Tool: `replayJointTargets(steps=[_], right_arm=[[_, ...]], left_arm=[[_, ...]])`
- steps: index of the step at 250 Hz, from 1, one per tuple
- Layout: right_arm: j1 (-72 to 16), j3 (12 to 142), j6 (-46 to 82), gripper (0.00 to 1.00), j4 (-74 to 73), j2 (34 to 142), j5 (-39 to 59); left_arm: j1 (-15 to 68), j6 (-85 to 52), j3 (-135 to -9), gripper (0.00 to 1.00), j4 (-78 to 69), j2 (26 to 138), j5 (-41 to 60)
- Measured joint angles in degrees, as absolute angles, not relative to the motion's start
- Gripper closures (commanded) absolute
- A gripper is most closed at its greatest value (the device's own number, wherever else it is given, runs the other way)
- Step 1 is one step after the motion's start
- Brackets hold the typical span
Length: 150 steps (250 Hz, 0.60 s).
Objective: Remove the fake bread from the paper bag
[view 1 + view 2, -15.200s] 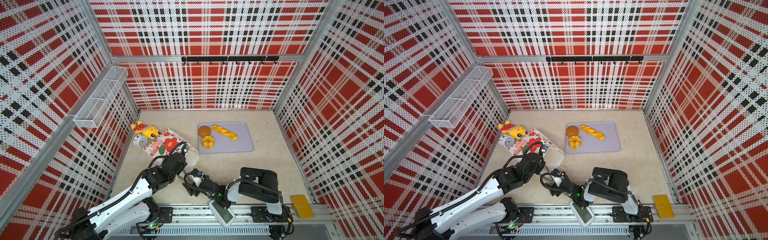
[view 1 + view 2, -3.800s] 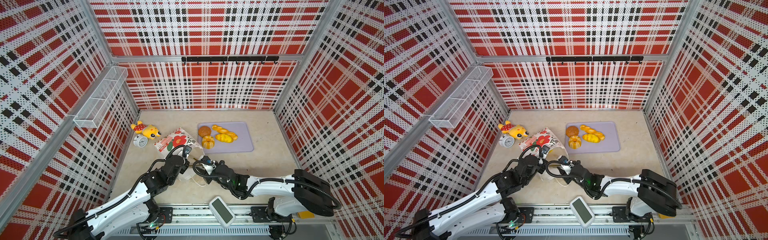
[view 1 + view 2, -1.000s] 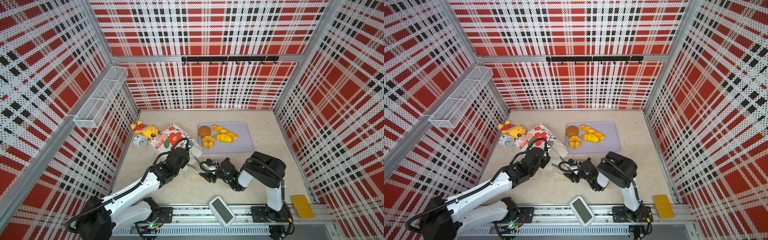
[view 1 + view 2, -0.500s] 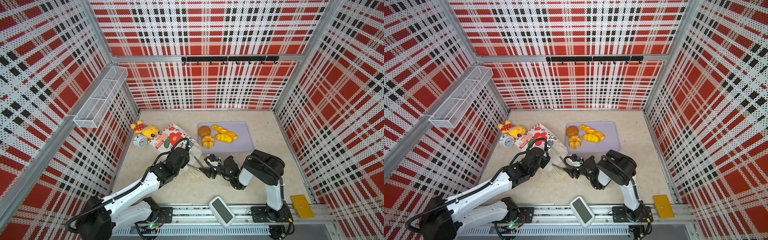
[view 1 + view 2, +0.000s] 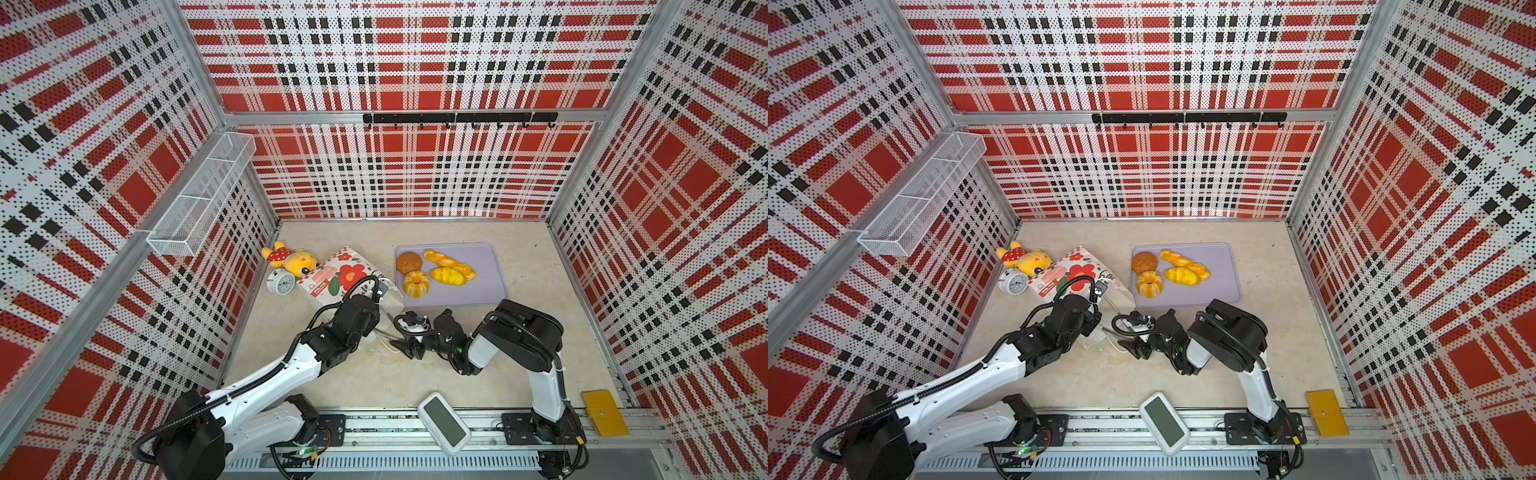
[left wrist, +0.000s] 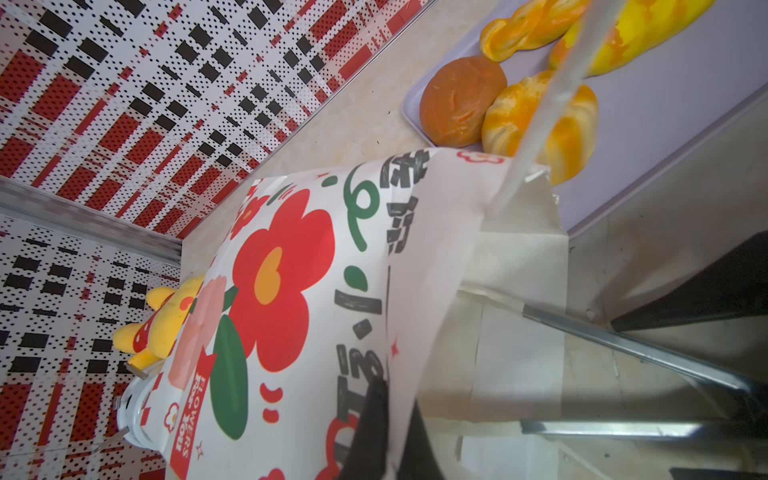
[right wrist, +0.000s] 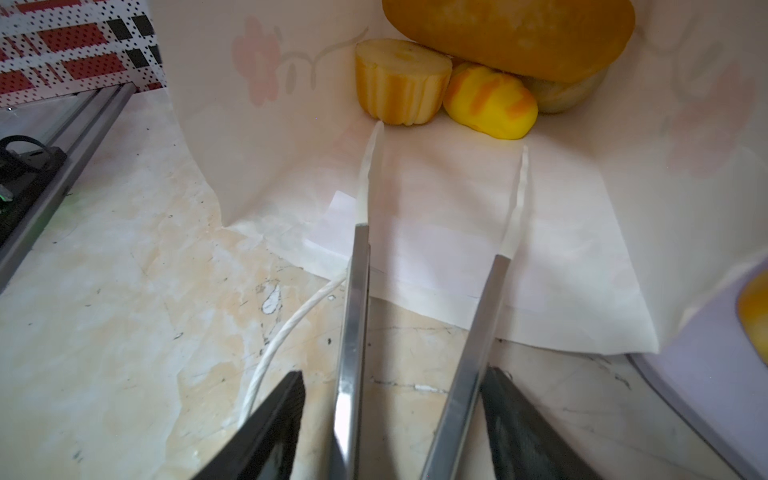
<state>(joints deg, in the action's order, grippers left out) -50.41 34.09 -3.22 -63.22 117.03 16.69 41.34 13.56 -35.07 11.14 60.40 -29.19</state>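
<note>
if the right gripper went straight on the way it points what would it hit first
Probably the ridged cake piece inside the paper bag, touched by the tongs the right gripper holds; depth is unclear.

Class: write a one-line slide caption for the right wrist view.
Open tongs in the right end effector point into the paper bag at the fake bread inside.

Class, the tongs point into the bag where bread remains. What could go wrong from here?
The tongs, in the right gripper, might shove the fluted cake and yellow roll deeper against the big loaf. Their tips could snag the paper bag, tugging it from the left gripper. The loose cord handle beside them may catch.
</note>
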Motion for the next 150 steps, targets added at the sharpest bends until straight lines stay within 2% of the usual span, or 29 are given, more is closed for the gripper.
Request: replayJointTargets(steps=[56,150], right_arm=[[-50.46,35.7,-3.4,0.4,-60.69,117.97,13.76],[-50.17,33.69,-2.13,0.61,-59.33,115.74,13.72]], left_arm=[[41.34,13.56,-35.07,1.0,10.87,60.82,-29.17],[41.36,13.56,-35.07,1.0,10.74,60.75,-29.19]])
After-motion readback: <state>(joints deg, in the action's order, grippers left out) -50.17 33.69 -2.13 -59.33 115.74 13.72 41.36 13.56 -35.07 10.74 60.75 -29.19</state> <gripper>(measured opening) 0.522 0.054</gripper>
